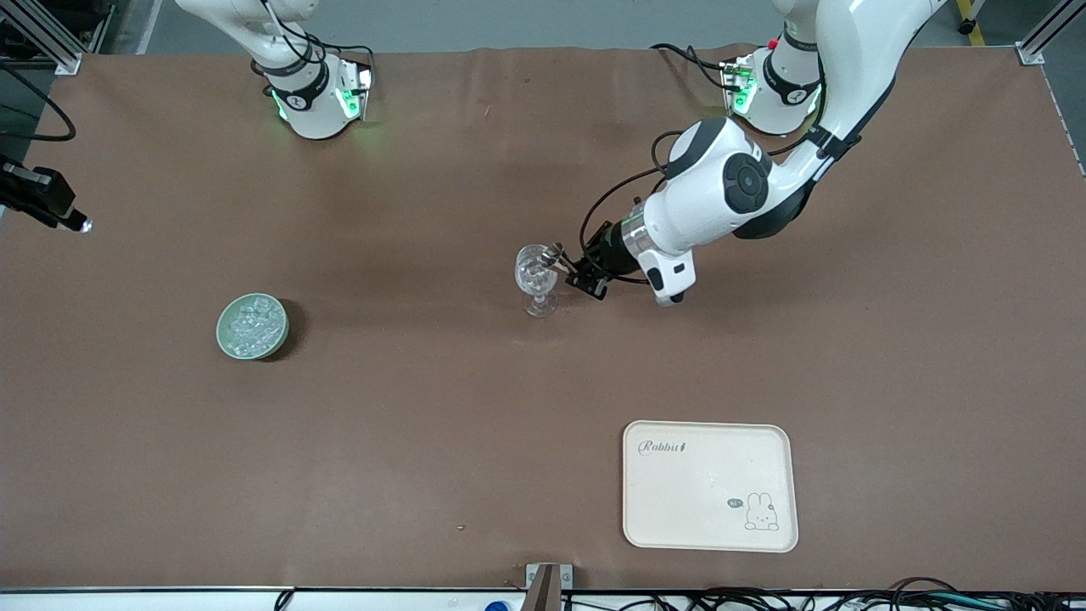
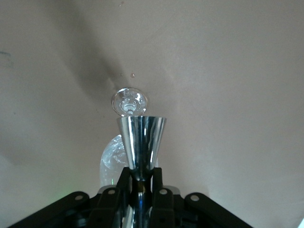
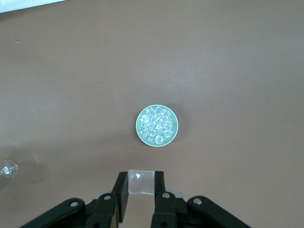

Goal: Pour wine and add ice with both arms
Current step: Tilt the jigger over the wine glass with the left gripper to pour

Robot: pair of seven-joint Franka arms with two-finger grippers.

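Observation:
A clear stemmed glass [image 1: 536,280] stands mid-table. My left gripper [image 1: 567,268] is beside its rim, shut on a chrome measuring cup [image 1: 553,253] tipped toward the glass. In the left wrist view the gripper [image 2: 141,175] clamps the cup's waist; the cup's cone [image 2: 141,140] points at the glass [image 2: 129,102]. A pale green bowl [image 1: 252,327] of ice [image 1: 253,322] sits toward the right arm's end. My right gripper [image 3: 141,183] is high over the bowl [image 3: 157,138], shut on one ice chunk [image 3: 141,182]. It is at the edge of the front view.
A cream tray [image 1: 709,485] with a rabbit print lies near the front edge, toward the left arm's end. My right gripper [image 1: 42,199] juts in over the table edge at the right arm's end. Brown table all around.

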